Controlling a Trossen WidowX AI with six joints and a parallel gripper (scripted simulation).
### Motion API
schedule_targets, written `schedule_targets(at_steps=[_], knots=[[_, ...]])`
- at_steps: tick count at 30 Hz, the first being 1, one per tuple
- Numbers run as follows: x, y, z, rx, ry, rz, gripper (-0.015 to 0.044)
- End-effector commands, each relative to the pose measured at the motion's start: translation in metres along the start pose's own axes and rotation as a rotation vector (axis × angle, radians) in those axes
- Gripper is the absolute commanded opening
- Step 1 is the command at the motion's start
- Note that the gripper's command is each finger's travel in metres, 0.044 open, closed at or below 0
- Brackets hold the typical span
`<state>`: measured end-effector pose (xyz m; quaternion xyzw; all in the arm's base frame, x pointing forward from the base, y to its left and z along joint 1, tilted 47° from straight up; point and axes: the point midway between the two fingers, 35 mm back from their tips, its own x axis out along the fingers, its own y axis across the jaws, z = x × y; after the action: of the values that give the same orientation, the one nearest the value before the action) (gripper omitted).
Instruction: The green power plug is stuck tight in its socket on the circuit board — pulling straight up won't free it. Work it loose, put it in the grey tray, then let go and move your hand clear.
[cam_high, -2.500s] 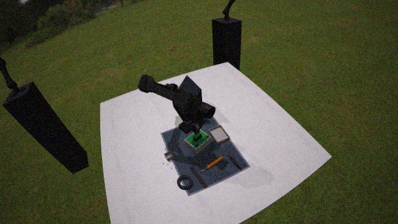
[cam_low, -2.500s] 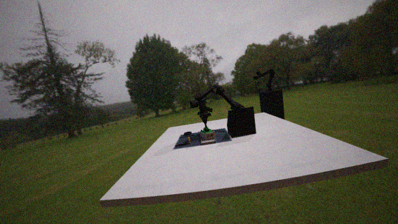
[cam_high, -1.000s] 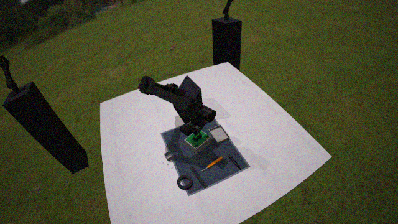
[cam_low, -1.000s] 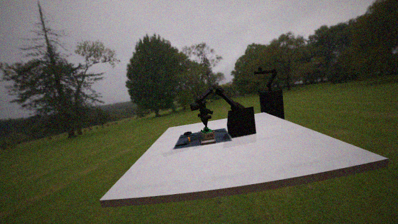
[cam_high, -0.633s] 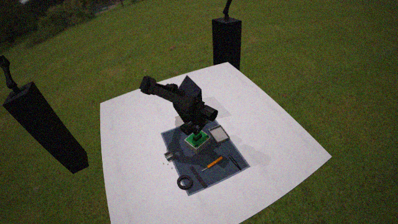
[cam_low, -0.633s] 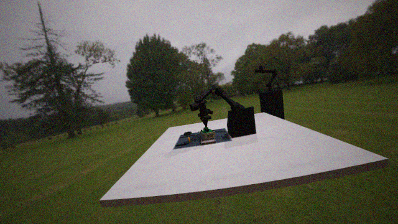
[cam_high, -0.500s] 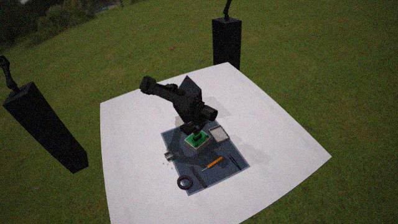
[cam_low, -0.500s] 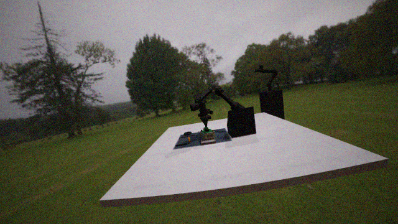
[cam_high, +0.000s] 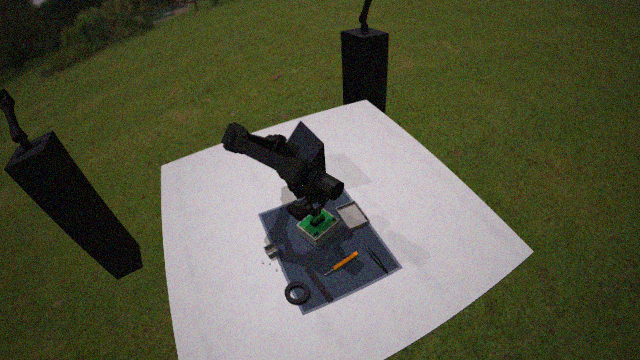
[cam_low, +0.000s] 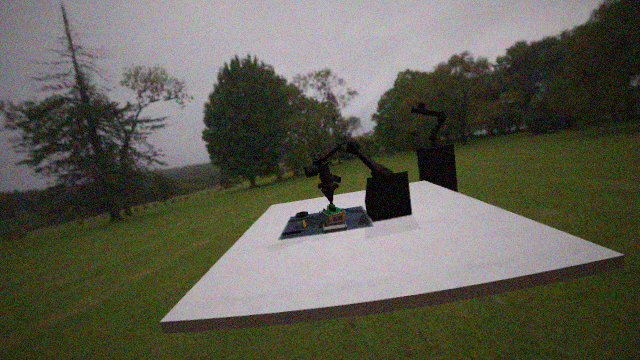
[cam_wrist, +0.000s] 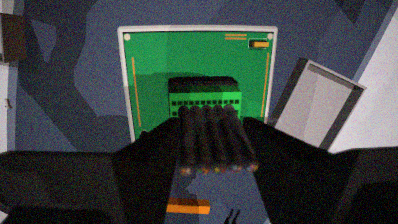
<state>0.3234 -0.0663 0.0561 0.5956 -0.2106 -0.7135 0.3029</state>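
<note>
End effector (cam_high: 316, 212) (cam_low: 331, 202) (cam_wrist: 210, 125) was clamped on the green plug (cam_wrist: 206, 97), beneath it, presumably for rocking loose; beside it, 1 grey tray (cam_high: 353, 215) (cam_wrist: 295, 131) sat, probably for a short transfer.

Seen from the top: on the table (cam_high: 425, 210) (cam_low: 390, 270) (cam_wrist: 382, 112), a mat (cam_high: 350, 240) (cam_low: 357, 217) (cam_wrist: 105, 60); behind it, a pedestal (cam_high: 310, 145) (cam_low: 389, 196). On the mat's rear half, the board (cam_high: 307, 230) (cam_wrist: 155, 60), with the plug (cam_high: 317, 216) (cam_wrist: 230, 97) near its middle. Just right of the board, the tray (cam_high: 352, 215) (cam_low: 336, 226) (cam_wrist: 315, 105). Before both, the pen-shaped tool (cam_high: 346, 261) (cam_low: 304, 224) (cam_wrist: 187, 206), between a strip (cam_high: 319, 285) at left and tweezers (cam_high: 377, 260) (cam_wrist: 232, 217) at right. Across the mat's front left edge, a ring (cam_high: 288, 294) (cam_low: 301, 214); behind that, at the left edge, a small block (cam_high: 271, 251) (cam_wrist: 12, 37), with bits (cam_high: 270, 263) (cam_wrist: 8, 103) just before it on the table.
</note>
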Motion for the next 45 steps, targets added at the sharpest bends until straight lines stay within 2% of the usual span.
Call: schedule_targets(at_steps=[1,8,18,22,26,33,37,45], knots=[[-0.014,-0.009,0.000,-0.010,0.030,0.109,0.0000],[-0.015,-0.018,0.000,-0.009,0.030,0.203,0.0000],[-0.019,0.002,0.000,-0.012,0.029,-0.028,0.0000],[-0.020,0.006,0.000,-0.013,0.029,-0.070,0.0000],[-0.021,0.001,0.000,-0.012,0.029,-0.019,0.0000],[-0.020,-0.015,0.000,-0.010,0.030,0.168,0.0000],[-0.021,-0.018,0.001,-0.009,0.030,0.206,0.0000],[-0.024,-0.004,0.000,-0.011,0.030,0.039,0.0000]])
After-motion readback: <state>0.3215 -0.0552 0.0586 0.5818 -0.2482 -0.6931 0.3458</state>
